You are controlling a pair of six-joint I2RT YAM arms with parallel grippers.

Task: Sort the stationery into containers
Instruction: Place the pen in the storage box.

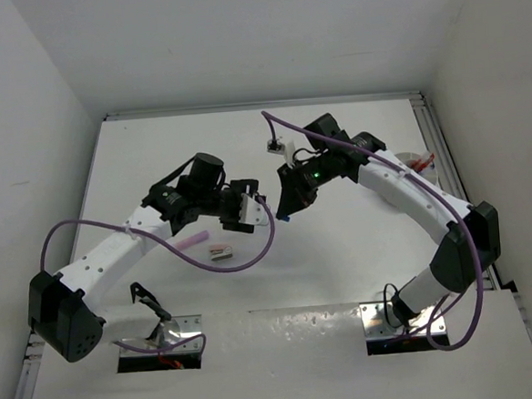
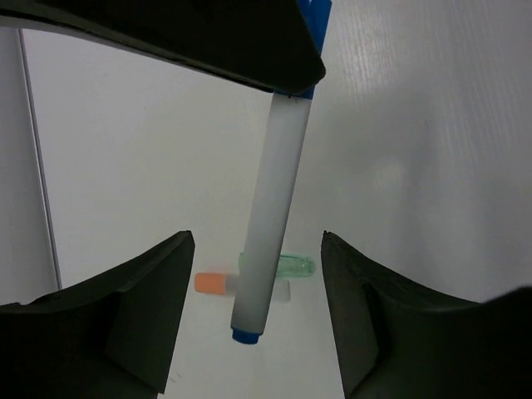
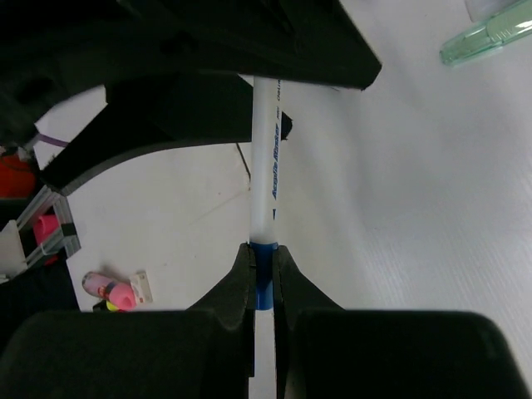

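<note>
My right gripper (image 3: 263, 252) is shut on the blue cap of a thin white pen (image 3: 264, 158) and holds it above the table. In the left wrist view the pen (image 2: 274, 199) hangs between the fingers of my left gripper (image 2: 258, 238), which is open, with a gap on each side of the barrel. The two grippers meet at mid-table, left (image 1: 258, 209) and right (image 1: 287, 205). An orange highlighter (image 2: 214, 283) and a green highlighter (image 2: 298, 266) lie on the table beneath the pen. A white tub (image 1: 419, 162) shows partly behind the right arm.
A pink highlighter (image 1: 194, 242) and a small pinkish block (image 1: 220, 251) lie beneath the left forearm; both also show in the right wrist view, highlighter (image 3: 112, 292) and block (image 3: 141, 287). A purple cable (image 1: 243, 263) loops low near them. White walls enclose the table.
</note>
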